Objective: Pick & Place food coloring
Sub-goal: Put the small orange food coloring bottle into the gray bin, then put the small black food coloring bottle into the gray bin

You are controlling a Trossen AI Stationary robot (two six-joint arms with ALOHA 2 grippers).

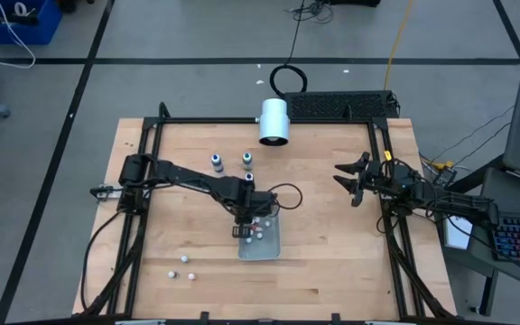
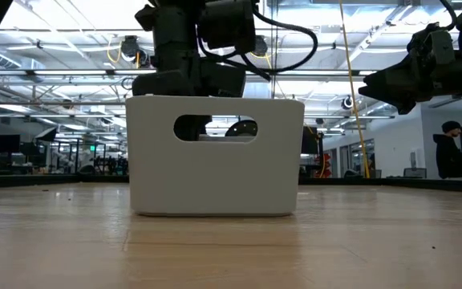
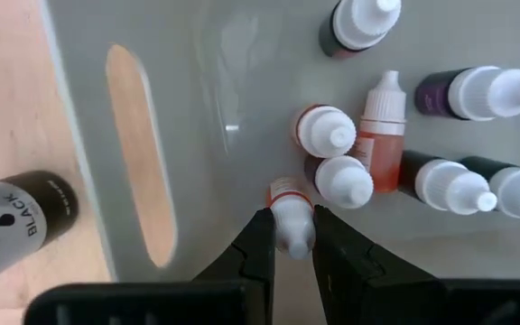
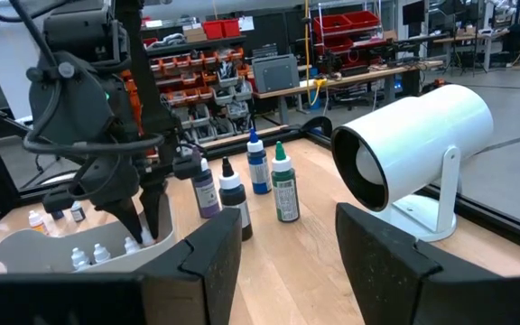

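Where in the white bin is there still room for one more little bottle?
Inside the bin, the floor by the wall with the handle slot is bare. The middle is crowded with bottles. The left gripper holds one bottle at the clump's edge.

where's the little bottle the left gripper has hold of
The bottle sits pinched in the left gripper, inside the white bin at mid-table, beside other small bottles lying there.

bin [image 3: 197, 108] pale grey | bottle caps [image 3: 332, 135] white | one bottle [image 3: 382, 135] orange-red | table [image 1: 332, 235] light wood | lamp [image 4: 422, 144] white
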